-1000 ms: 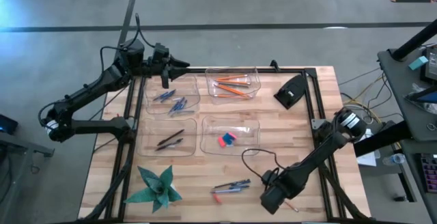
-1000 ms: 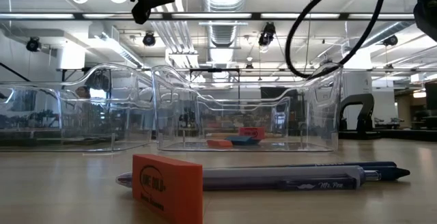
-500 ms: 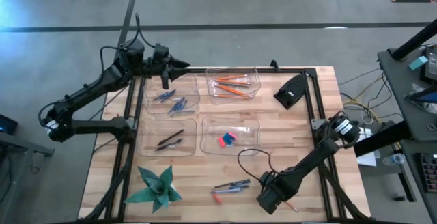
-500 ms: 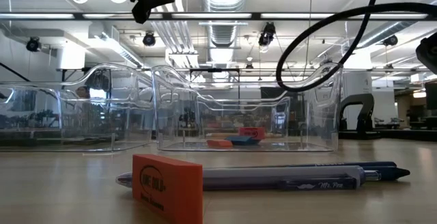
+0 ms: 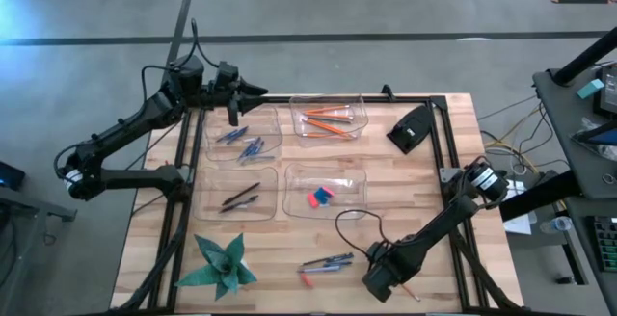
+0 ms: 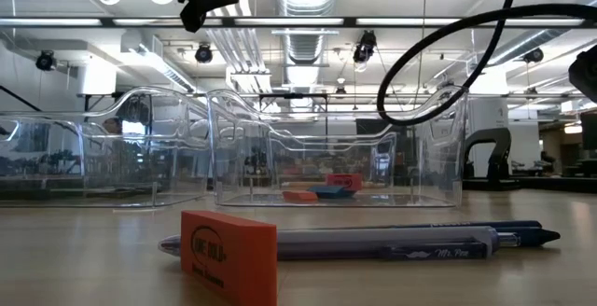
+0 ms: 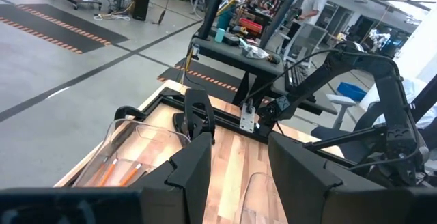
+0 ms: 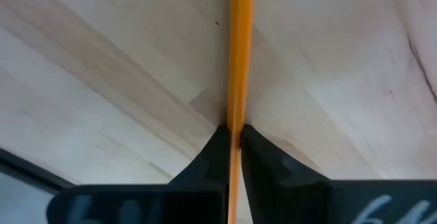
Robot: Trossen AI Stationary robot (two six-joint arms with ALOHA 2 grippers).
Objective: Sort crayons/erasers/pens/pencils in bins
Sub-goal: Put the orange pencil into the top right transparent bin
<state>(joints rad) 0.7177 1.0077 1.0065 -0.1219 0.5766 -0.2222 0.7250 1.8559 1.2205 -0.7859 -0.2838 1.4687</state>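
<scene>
R gripper (image 8: 233, 138), fingers clamped on an orange pencil (image 8: 240, 53), low over the wood table (image 5: 453, 200) at its near-right corner. L gripper (image 5: 234, 114), fingers apart, hovers by the far-left bin (image 5: 214, 135) w/ blue crayons (image 5: 253, 146).

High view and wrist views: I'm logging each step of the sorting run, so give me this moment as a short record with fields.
right gripper: shut on an orange pencil lying on the table, near its front right edge
left gripper: open, empty, raised at the table's far left corner
pencil bin: far right, holds orange pencils
crayon bin: far left, holds blue sticks
pen bin: near left, holds dark pens
eraser bin: near right, holds red and blue erasers
unsorted: pens and a red eraser at the table's front
</scene>
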